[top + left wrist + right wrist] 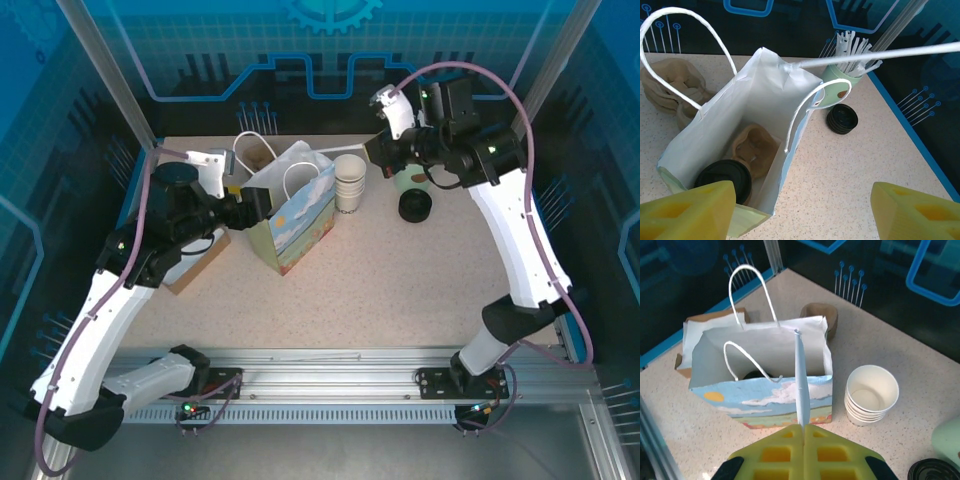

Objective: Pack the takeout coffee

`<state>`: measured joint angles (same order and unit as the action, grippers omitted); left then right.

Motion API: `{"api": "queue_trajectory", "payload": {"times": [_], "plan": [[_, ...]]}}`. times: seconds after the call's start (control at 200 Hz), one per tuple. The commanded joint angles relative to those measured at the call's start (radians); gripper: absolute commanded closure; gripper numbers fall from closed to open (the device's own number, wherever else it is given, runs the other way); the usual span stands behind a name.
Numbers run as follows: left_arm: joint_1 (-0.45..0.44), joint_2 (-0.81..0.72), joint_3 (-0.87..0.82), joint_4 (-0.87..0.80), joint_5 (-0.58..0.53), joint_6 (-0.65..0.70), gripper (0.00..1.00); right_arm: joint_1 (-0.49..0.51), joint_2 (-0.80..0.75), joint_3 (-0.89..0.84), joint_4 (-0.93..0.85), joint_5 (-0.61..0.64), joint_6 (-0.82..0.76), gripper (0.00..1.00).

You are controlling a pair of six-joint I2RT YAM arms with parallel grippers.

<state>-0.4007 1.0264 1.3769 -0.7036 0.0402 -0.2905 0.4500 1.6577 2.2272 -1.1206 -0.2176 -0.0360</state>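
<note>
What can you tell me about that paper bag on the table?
The paper bag stands upright and open on the speckled table. It is white inside, printed with sky and clouds outside, with two white loop handles. A black-lidded cup and a brown tray sit inside. The tip of a white straw reaches its rim.

MOUTH: your white printed paper bag (765,400) stands open; thin white straw (800,385) crosses it, two white loop handles (746,266) arch above | RIGHT: stacked white paper cups (872,390) just beside | FRONT: speckled tabletop (400,290) passable.
</note>
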Motion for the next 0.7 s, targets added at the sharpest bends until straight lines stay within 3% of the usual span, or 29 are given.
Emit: {"api": "queue_trajectory", "payload": {"times": [0.0,0.315,0.535,0.695], "plan": [[0.011,0.0,-0.014,-0.004,-0.011,-0.012,0.27,0.003,0.056,0.083,-0.104,-0.037,-0.037,1.0],[0.011,0.001,-0.027,0.002,0.004,-0.012,0.27,0.019,0.368,0.38,-0.221,-0.07,-0.026,0.93],[0.036,0.006,-0.049,0.0,-0.029,-0.011,0.26,0.015,0.428,0.432,-0.173,-0.093,0.008,0.73],[0.152,-0.016,-0.093,0.027,-0.017,-0.065,0.26,-0.019,0.335,0.336,-0.058,-0.164,0.074,0.54]]}}
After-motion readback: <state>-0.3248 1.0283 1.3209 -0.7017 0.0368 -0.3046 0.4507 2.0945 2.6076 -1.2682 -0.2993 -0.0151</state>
